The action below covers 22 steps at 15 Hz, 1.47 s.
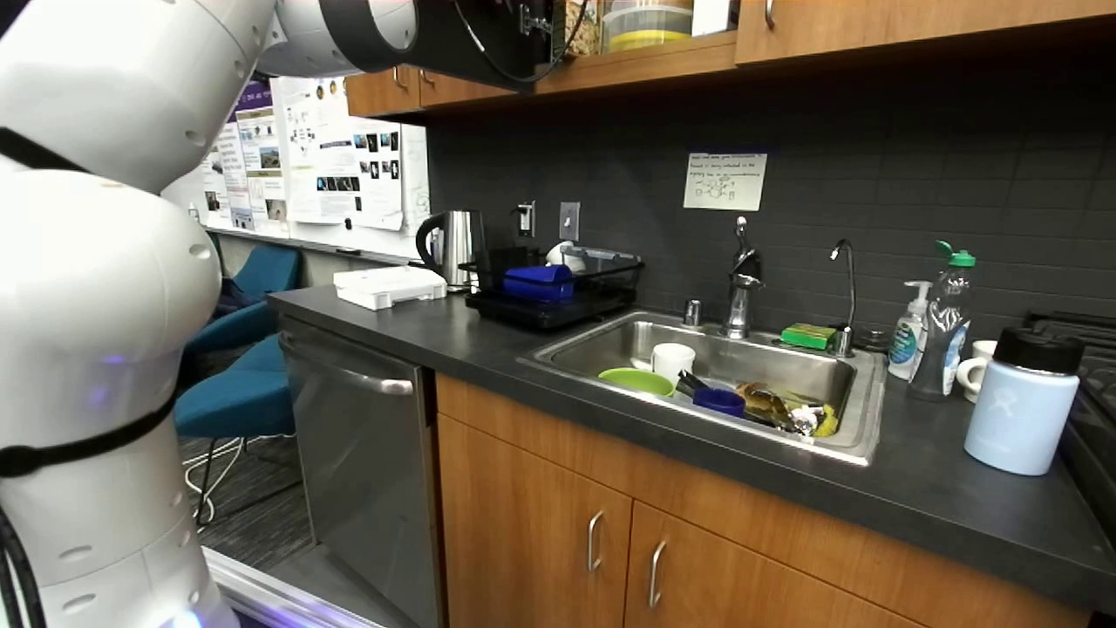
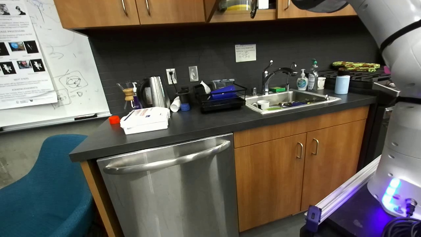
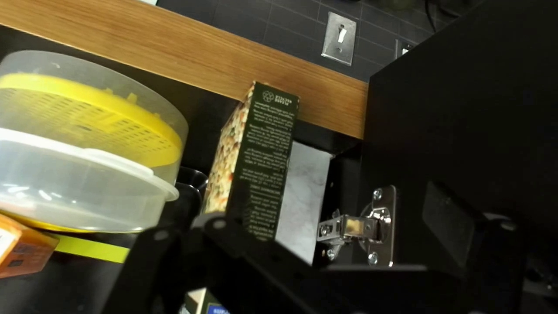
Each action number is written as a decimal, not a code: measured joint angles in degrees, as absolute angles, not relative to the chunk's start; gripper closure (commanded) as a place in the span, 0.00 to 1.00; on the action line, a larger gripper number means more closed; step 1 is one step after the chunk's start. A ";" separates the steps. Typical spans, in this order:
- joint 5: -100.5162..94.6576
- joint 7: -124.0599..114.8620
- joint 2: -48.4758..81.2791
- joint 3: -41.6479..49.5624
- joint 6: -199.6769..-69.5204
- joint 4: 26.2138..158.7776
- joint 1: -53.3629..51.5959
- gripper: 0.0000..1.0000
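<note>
In the wrist view my gripper (image 3: 343,216) stands open, its dark fingers spread wide before an open cupboard. A dark green food box (image 3: 270,144) with a grain picture on its side is nearest; the left finger covers its lower part. Whether they touch, I cannot tell. Between the fingers appear a grey marbled thing (image 3: 305,187) and a metal hinge (image 3: 354,227), with nothing gripped. The right finger's pad (image 3: 449,222) shows against the black inside of the cupboard door (image 3: 418,113). The gripper itself cannot be made out in the exterior views.
Left of the box are a clear container (image 3: 78,183) with yellow parts and an orange package (image 3: 26,248). A wooden shelf edge (image 3: 196,48) borders the cupboard. Below lie a sink (image 1: 872,410) with dishes, a dish rack (image 1: 558,296), a kettle (image 2: 154,92) and a white box (image 2: 146,120).
</note>
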<state>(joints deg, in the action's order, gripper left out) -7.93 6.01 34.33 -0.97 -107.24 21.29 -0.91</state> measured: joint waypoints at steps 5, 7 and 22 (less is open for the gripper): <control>-7.90 5.90 34.45 -0.96 -108.78 21.26 -0.89 0.00; -7.68 5.83 34.45 -0.96 -109.88 21.25 -0.82 0.00; -2.82 5.60 36.92 -0.98 -119.11 21.27 0.92 0.00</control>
<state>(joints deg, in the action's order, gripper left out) -2.82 5.60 36.92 -0.98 -119.11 21.27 0.92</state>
